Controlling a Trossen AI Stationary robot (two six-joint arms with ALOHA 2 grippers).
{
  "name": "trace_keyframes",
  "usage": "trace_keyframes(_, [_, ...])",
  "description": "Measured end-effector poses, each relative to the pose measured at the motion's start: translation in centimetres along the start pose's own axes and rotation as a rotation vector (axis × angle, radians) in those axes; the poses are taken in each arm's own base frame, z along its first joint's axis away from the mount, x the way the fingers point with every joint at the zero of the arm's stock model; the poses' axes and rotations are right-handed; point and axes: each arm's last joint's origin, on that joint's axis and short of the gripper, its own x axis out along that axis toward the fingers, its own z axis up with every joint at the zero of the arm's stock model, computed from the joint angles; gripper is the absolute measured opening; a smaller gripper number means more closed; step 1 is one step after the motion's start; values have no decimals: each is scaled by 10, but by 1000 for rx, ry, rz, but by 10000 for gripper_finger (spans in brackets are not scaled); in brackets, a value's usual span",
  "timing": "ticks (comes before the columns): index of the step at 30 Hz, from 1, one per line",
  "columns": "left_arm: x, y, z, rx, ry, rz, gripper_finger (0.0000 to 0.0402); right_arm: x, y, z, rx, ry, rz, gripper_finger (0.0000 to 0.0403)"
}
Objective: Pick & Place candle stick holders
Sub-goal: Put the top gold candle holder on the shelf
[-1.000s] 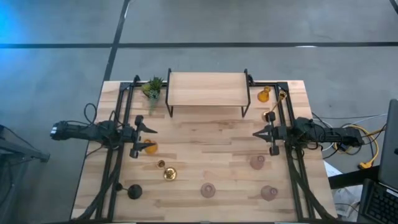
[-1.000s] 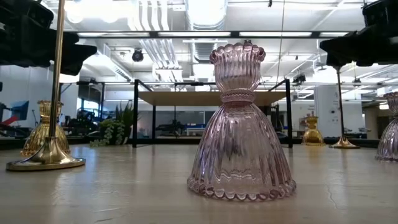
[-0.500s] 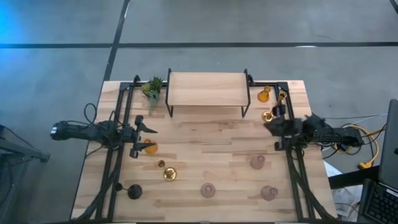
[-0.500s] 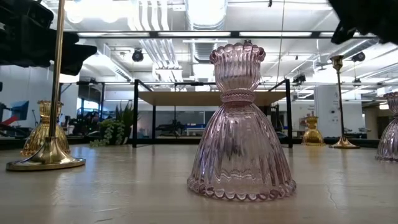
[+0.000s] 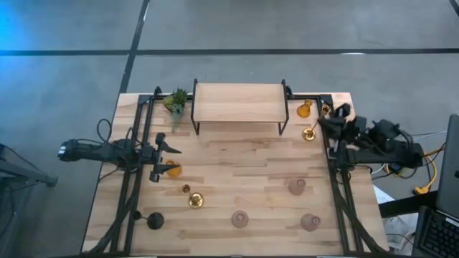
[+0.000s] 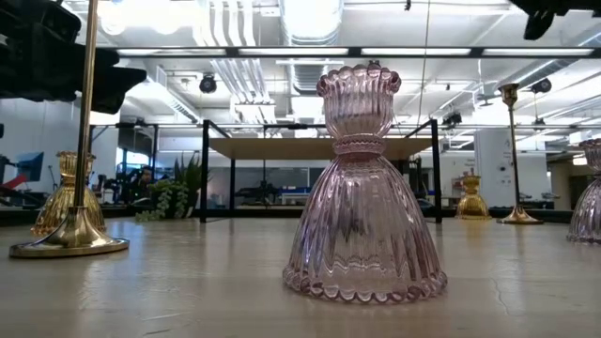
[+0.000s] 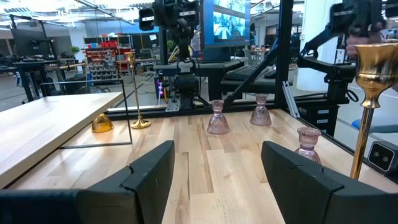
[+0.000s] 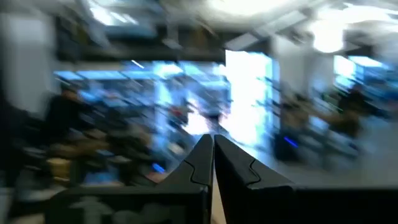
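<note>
- Candle stick holders on the pale wooden table [image 5: 237, 161], eight in all, none of them held.
- Pink ribbed glass holders, three: one [image 5: 297, 187] right of centre, one [image 5: 239, 218] at the front middle, one [image 5: 310, 222] at the front right.
- Tall thin brass sticks with round bases, two: one [image 5: 196, 201] at front left, one [image 5: 309, 133] beside the rack's right legs.
- Squat amber glass holders, two: one [image 5: 172, 169] under the left gripper, one [image 5: 304, 110] at the back right.
- Black stemmed holder [image 5: 155, 220], one, at the front left corner.
- Left gripper [image 5: 159, 158]: fingers [image 7: 149, 171] spread apart, grasping nothing, above the table's left side.
- Right gripper [image 5: 337, 115]: fingers [image 8: 200, 163] pressed together, empty, raised near the back right corner.
- Surroundings: black-framed wooden rack [image 5: 239, 104] at the back centre; small green potted plant [image 5: 175, 100] just left of it.
</note>
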Motion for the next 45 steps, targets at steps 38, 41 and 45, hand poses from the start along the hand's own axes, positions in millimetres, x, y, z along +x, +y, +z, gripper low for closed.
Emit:
trace_keyframes(38, [0, 0, 0, 0, 0, 0, 245, 2, -1, -20, 290, 944, -645, 8])
trace_keyframes(41, [0, 0, 0, 0, 0, 0, 245, -1, -4, -21, 274, 917, -703, 8])
trace_keyframes(45, [0, 0, 0, 0, 0, 0, 245, -1, -5, -21, 219, 887, -725, 9])
